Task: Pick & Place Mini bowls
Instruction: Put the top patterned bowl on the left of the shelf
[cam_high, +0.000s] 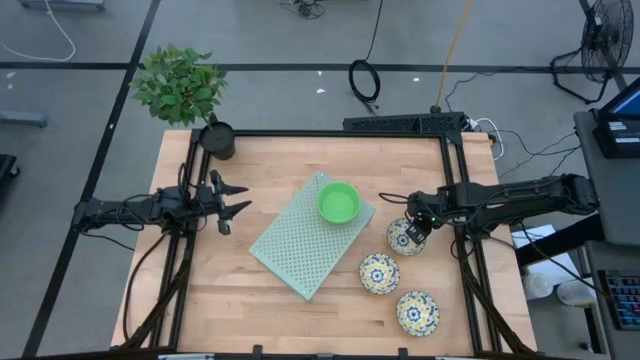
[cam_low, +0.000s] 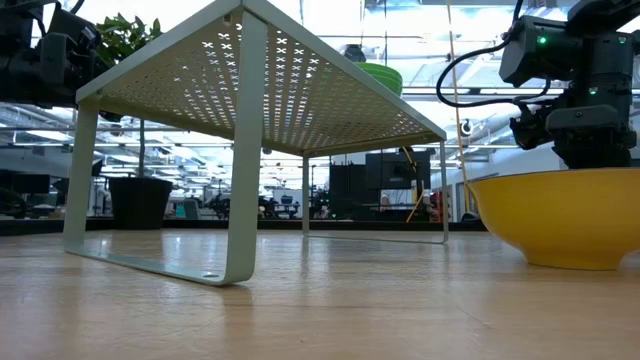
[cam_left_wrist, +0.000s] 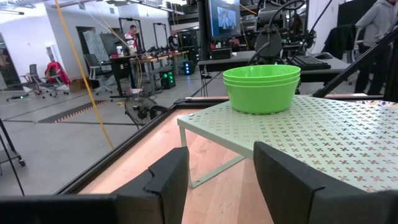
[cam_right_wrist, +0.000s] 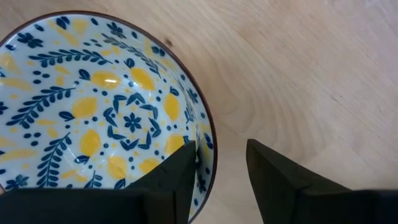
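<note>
Yellow-walled floral bowl (cam_right_wrist: 106, 115), nearest of three to the rack (cam_high: 300, 245) bearing stacked green bowls (cam_high: 339, 202): right gripper (cam_right_wrist: 217, 168) straddles its rim, jaws parted, nothing clamped. Advice: seat deeper, close squarely. Left gripper (cam_left_wrist: 221, 168) open, idle beside rack.

The high camera looked straight down on the whole table (cam_high: 300, 310). The low one sat at tabletop level, facing across under the perforated mat (cam_low: 250, 80). The left wrist camera looked level toward that mat (cam_left_wrist: 323, 130); the right wrist camera pointed down, close over a floral bowl (cam_right_wrist: 99, 112)
</note>
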